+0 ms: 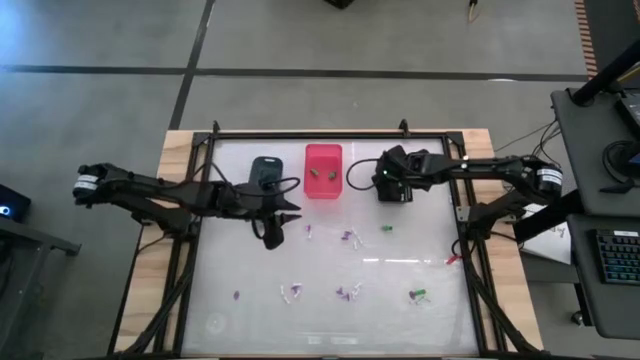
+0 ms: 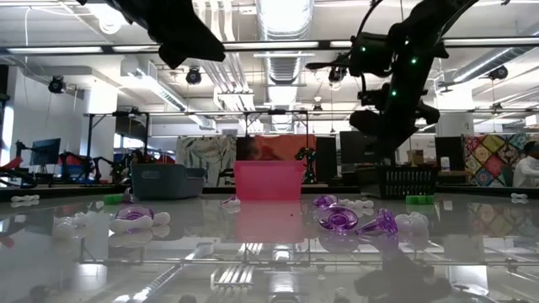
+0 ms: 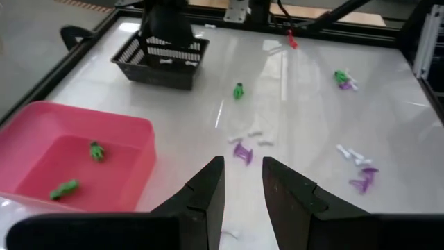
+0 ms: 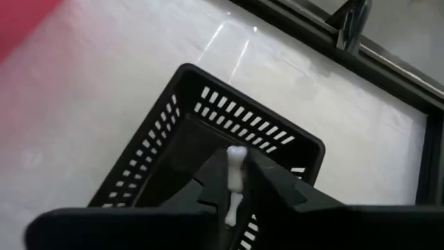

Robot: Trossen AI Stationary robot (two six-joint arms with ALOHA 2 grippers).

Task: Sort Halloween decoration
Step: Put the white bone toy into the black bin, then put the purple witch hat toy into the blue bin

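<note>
On the left side of the table, the left gripper (image 1: 290,214) hangs in the air just in front of the blue-grey bin (image 1: 266,170), with its 2 fingers a little apart and nothing between them. Its arm reaches in flat from the left edge, and the fingers point toward the middle of the table. In the left wrist view, a purple trinket (image 3: 243,152) lies on the table straight ahead of those fingers, close by, with a small white piece (image 3: 248,136) just past it. This arm is the nearer one to that purple trinket. I think it only has to go forward and down to reach it. Next comes the pink bin (image 1: 323,171), which has 2 green trinkets (image 3: 96,150) inside. To the right of it, the right gripper (image 4: 236,182) hangs right over the black basket (image 4: 208,139). Its fingers are squeezed on a white trinket (image 4: 235,180) that looks like a little bone. The bone's long side runs along the fingers, and it points down into the basket. I think letting go is all this arm has left to do. More purple, green and white trinkets (image 1: 418,295) lie spread over the near half of the table (image 1: 400,270).
</note>
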